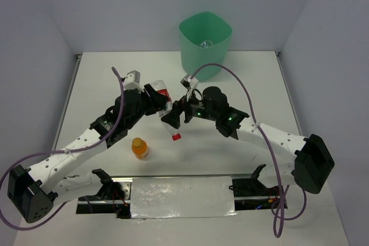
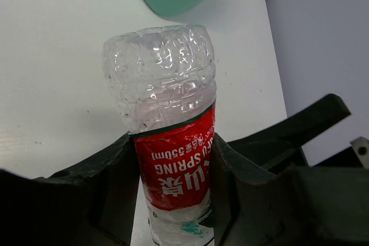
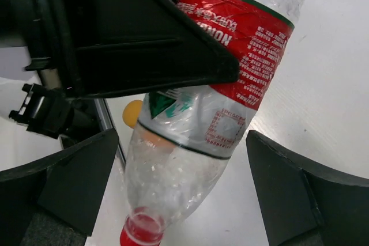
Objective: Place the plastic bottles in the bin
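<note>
Orange-capped bottle (image 1: 139,147) stands just nearer you than both grippers. Your left gripper (image 2: 173,151) clamps the red-label bottle (image 2: 177,168) cap-down; your right gripper (image 3: 181,162) stands spread around its lower body, hiding its middle from above. Beyond, the bin (image 1: 190,57) holds something clear (image 1: 206,43), perhaps a bottle.

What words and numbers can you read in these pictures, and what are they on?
"FU SPRING": upside down on the red label of the bottle in the left hand.
"550ml": same label, upside down.
"NONG": same label, right wrist view, rest hidden.
Chinese characters and small white print there: too small to read.
Orange-capped bottle and bin: no text readable.
</note>
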You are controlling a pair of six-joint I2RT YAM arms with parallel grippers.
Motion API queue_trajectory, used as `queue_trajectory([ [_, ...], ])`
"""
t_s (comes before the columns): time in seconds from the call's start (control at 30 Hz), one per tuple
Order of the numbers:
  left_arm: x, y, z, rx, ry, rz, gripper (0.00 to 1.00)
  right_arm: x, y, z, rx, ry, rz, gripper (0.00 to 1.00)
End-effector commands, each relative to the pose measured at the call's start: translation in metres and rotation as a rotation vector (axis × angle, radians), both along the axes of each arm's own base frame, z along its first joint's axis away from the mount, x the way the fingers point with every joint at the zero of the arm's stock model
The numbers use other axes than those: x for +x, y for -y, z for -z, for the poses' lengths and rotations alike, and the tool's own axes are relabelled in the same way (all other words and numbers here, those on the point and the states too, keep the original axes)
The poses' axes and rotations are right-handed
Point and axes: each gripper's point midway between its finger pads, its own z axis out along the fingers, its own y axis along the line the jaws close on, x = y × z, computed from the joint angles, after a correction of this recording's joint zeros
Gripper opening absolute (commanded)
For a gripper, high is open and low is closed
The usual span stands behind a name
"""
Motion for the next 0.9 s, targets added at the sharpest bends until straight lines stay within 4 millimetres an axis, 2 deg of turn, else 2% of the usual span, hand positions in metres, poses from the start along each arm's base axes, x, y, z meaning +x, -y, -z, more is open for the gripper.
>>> queue_trajectory([
  [0.0, 0.002, 0.003, -0.036, -0.086, 0.101, -0.014, 0.39, 0.006, -0.019, -0.028, 0.068, 0.029, -0.019, 1.0],
  [0.07, 0.001, 0.004, -0.037, -0.086, 0.106, -0.01, 0.4, 0.009, -0.023, -0.02, 0.053, 0.012, -0.02, 0.96],
  [0.17, 0.0, 0.002, -0.038, -0.084, 0.111, -0.015, 0.46, 0.013, -0.026, -0.017, 0.042, 0.0, -0.005, 0.81],
  [0.23, -0.002, 0.002, -0.041, -0.088, 0.125, -0.006, 0.54, 0.016, -0.025, -0.014, 0.038, -0.011, 0.016, 0.58],
  [0.27, -0.003, 0.003, -0.044, -0.091, 0.134, 0.001, 0.58, 0.017, -0.024, -0.014, 0.04, -0.01, 0.022, 0.53],
  [0.3, -0.003, 0.003, -0.044, -0.09, 0.139, 0.008, 0.63, 0.018, -0.023, -0.017, 0.049, -0.005, 0.033, 0.48],
  [0.37, -0.004, 0.003, -0.044, -0.075, 0.141, 0.016, 0.9, 0.022, -0.018, -0.016, 0.047, -0.007, 0.075, 0.41],
  [0.4, -0.005, 0.003, -0.046, -0.071, 0.144, 0.018, 0.99, 0.026, -0.013, -0.018, 0.043, -0.001, 0.11, 0.4],
  [0.5, -0.005, -0.003, -0.054, -0.053, 0.163, 0.006, 0.99, 0.034, -0.002, -0.02, 0.027, 0.001, 0.18, 0.39],
  [0.57, -0.006, -0.013, -0.053, -0.022, 0.159, -0.032, 0.99, 0.039, 0.005, -0.021, 0.021, 0.004, 0.207, 0.39],
  [0.67, -0.007, -0.024, -0.057, 0.005, 0.167, -0.066, 0.99, 0.055, 0.024, -0.026, 0.008, 0.017, 0.263, 0.39],
  [0.7, -0.007, -0.034, -0.052, 0.04, 0.152, -0.103, 0.99, 0.065, 0.036, -0.032, 0.011, 0.026, 0.296, 0.39],
  [0.77, -0.009, -0.047, -0.055, 0.059, 0.147, -0.155, 0.99, 0.08, 0.051, -0.051, 0.022, 0.065, 0.328, 0.39],
  [0.8, -0.009, -0.061, -0.047, 0.096, 0.127, -0.214, 0.99, 0.096, 0.068, -0.068, 0.041, 0.086, 0.357, 0.39],
  [0.87, -0.012, -0.076, -0.039, 0.125, 0.117, -0.268, 0.99, 0.114, 0.086, -0.086, 0.067, 0.102, 0.39, 0.38],
])
